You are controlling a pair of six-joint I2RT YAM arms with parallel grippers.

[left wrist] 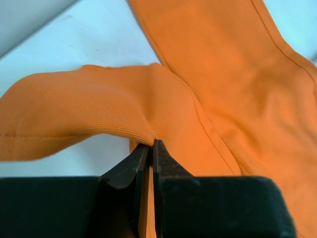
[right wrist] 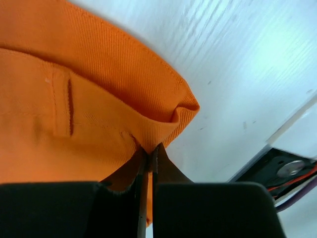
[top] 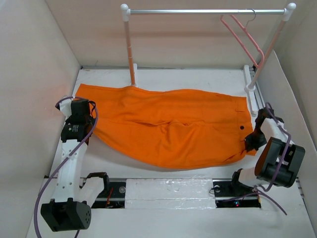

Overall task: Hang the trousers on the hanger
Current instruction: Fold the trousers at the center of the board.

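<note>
The trousers [top: 168, 124] lie only partly on the surface [top: 198, 79], not yet hung. The hanger [top: 247, 35] hangs bare on the rail [top: 198, 11] (at its far right end). The left fingers [left wrist: 132, 167] are clamped on a leg hem and the right fingers [right wrist: 171, 173] on the waistband corner. Lifting the rest and draping are left to do.

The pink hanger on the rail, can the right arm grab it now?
Probably not. The right gripper is shut on the trousers' waistband corner, so it is busy, though the way to the hanger looks free.
</note>
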